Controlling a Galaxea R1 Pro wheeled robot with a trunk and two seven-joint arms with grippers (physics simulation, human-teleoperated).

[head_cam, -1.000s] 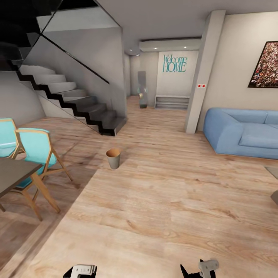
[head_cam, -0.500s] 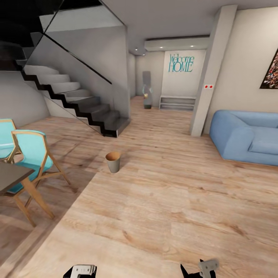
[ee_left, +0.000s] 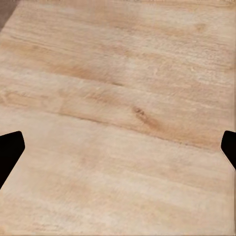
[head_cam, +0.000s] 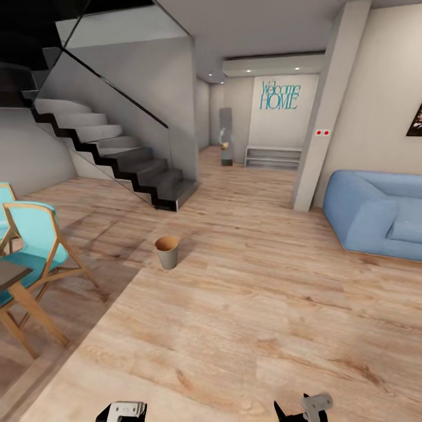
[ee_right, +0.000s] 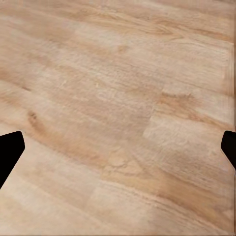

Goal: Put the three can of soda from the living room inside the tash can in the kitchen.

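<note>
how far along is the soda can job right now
Nothing looks done: the trash can stands upright on the wood floor near the staircase. Nothing is in hand: both wrist views show wide-apart fingers over bare floor. All three cans remain to be fetched.

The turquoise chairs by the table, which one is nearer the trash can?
The fully visible turquoise chair, with its wooden frame and legs showing, is nearer the trash can; the other chair is cut off at the picture's edge.

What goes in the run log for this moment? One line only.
phase: in transit | tash can: upright on wood floor ahead | left claw: open, empty | right claw: open, empty
</note>
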